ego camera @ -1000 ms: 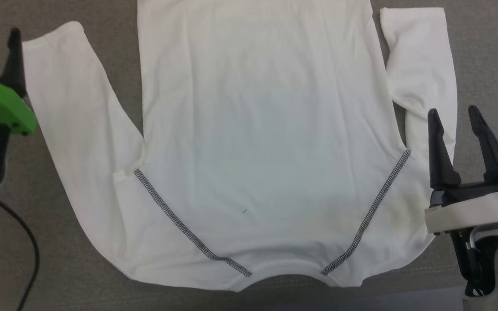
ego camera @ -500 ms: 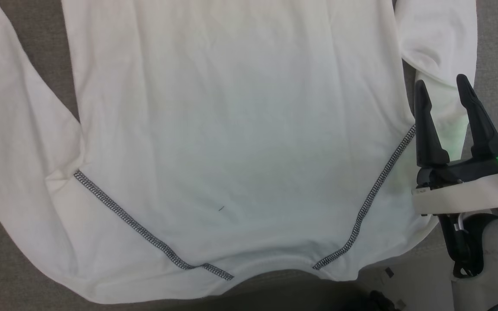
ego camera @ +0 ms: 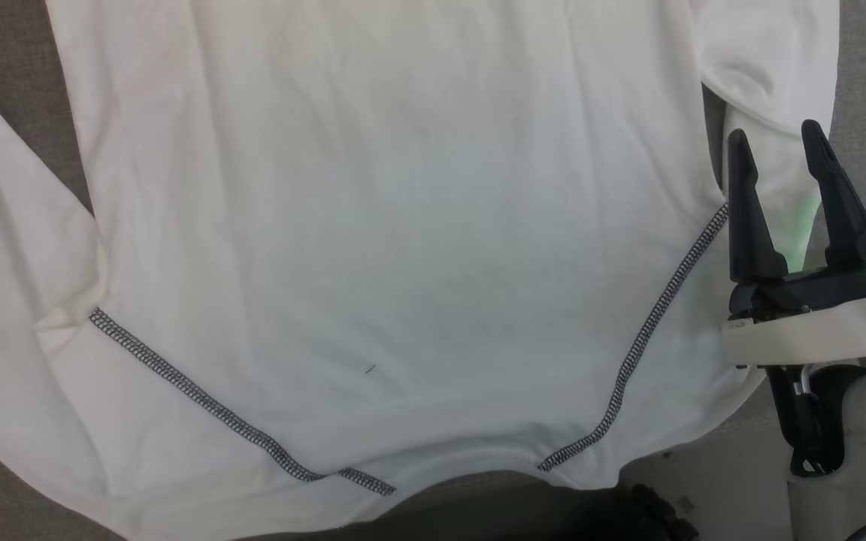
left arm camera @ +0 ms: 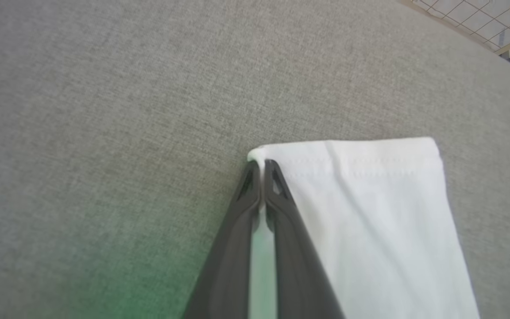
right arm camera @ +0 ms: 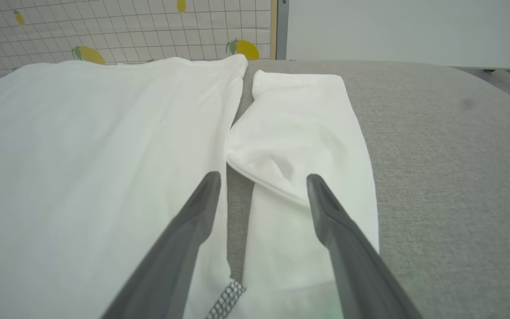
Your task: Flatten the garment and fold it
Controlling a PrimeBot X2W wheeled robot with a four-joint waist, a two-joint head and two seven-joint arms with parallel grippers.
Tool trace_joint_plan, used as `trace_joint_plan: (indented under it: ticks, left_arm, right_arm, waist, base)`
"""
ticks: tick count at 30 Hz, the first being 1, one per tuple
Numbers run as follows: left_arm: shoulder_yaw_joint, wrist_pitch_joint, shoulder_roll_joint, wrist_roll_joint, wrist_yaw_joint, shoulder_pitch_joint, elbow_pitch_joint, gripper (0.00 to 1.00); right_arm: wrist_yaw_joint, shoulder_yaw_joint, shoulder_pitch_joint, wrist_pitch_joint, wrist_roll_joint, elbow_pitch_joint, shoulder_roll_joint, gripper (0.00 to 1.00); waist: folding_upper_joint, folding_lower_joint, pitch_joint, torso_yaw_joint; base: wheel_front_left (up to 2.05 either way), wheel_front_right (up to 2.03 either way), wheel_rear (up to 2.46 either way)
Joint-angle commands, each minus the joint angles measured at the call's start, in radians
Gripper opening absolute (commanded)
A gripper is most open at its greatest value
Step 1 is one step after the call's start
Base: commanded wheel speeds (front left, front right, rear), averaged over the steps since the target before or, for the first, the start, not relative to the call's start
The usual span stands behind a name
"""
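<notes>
The white garment [ego camera: 403, 225] lies spread flat on the grey surface, neckline toward me, with dark zigzag seams [ego camera: 651, 330] running diagonally from the collar. In the left wrist view my left gripper [left arm camera: 261, 162] is shut on the corner of a sleeve cuff [left arm camera: 370, 212], and a bit of white fabric pokes past its tips. My right gripper [ego camera: 774, 131] is open at the garment's right side, over the other sleeve. In the right wrist view its fingers [right arm camera: 262, 176] straddle the gap between the body and that folded-back sleeve [right arm camera: 303, 133].
Grey fabric surface [left arm camera: 104, 110] surrounds the garment. Beyond its far edge stand a gridded lemon-print panel [right arm camera: 104, 31] and a pale panel [right arm camera: 392, 26]. A dark object [ego camera: 651, 511] sits at the head view's bottom edge.
The head camera has moved in and shifted, so the garment looks bigger and the left arm's green part has left the picture. The right gripper stays open over the right sleeve.
</notes>
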Motion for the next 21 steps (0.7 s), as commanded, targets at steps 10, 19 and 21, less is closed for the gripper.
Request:
trace_joint_plan:
  ticks: [10, 19, 21]
  left_arm:
    - [-0.009, -0.195, -0.067, 0.009, -0.087, 0.123, -0.005, 0.00]
    - [-0.078, -0.355, -0.129, 0.069, -0.157, 0.179, -0.066, 0.00]
    - [-0.099, -0.375, -0.150, 0.086, -0.153, 0.185, -0.105, 0.00]
  right_arm:
    - [-0.002, -0.029, 0.018, 0.021, -0.026, 0.033, 0.000, 1.00]
    - [-0.002, -0.071, 0.116, 0.072, -0.037, 0.046, 0.000, 1.00]
    - [-0.002, -0.086, 0.141, 0.085, -0.039, 0.041, 0.000, 1.00]
  waist:
    - [0.0000, -0.0001, -0.183, 0.052]
    - [0.0000, -0.0001, -0.408, 0.122]
    - [0.0000, -0.0001, -0.447, 0.140]
  base:
    - [0.00, 0.00, 0.00]
    - [0.00, 0.00, 0.00]
    - [0.00, 0.00, 0.00]
